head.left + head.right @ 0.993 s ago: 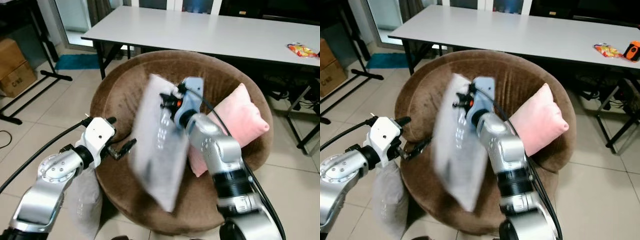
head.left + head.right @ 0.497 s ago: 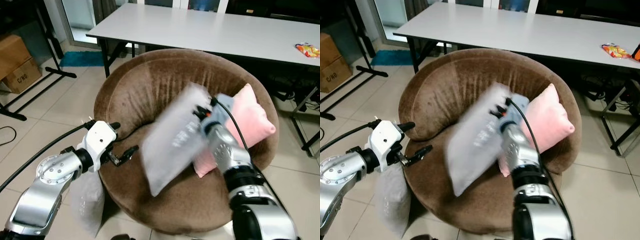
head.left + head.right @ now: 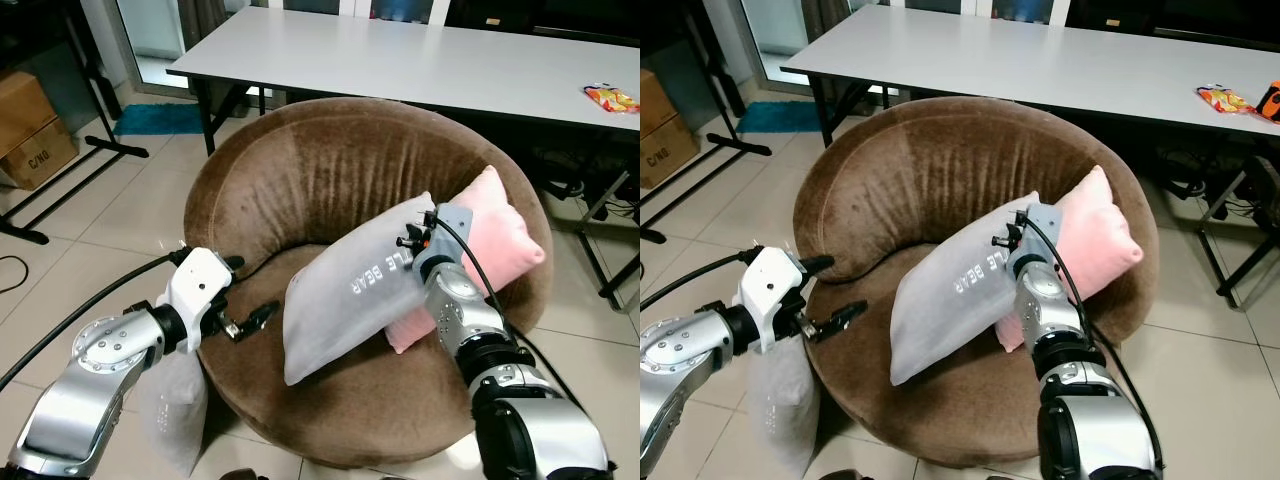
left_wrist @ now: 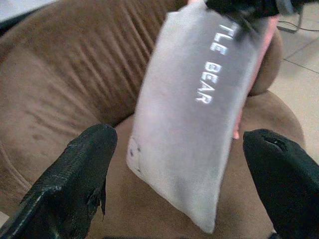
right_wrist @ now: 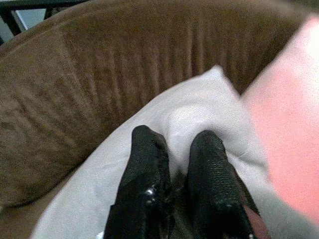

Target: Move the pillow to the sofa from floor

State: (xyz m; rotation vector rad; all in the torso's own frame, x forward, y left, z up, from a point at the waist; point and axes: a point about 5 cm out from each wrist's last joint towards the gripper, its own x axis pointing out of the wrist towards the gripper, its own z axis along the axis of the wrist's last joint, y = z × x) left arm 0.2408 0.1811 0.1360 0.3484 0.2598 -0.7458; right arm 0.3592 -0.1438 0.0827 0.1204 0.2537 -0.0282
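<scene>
Up close, the right tool pinches the grey pillow's corner.

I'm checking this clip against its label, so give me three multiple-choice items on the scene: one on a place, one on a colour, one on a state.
1. Where is the grey pillow?
A. On the floor
B. On the brown round sofa, leaning on the pink pillow
C. On the white table

2. What colour is the printed lettering on the grey pillow?
A. White
B. Black
C. Red

3. What is the right end effector doing?
A. Hanging open
B. Gripping the sofa's back
C. Shut on the grey pillow's upper corner

Answers: 1 B, its lower edge sits on the seat beside the pink pillow; 2 A, the letters read pale on grey; 3 C, the right wrist view shows both fingers pinching the fabric.
</scene>
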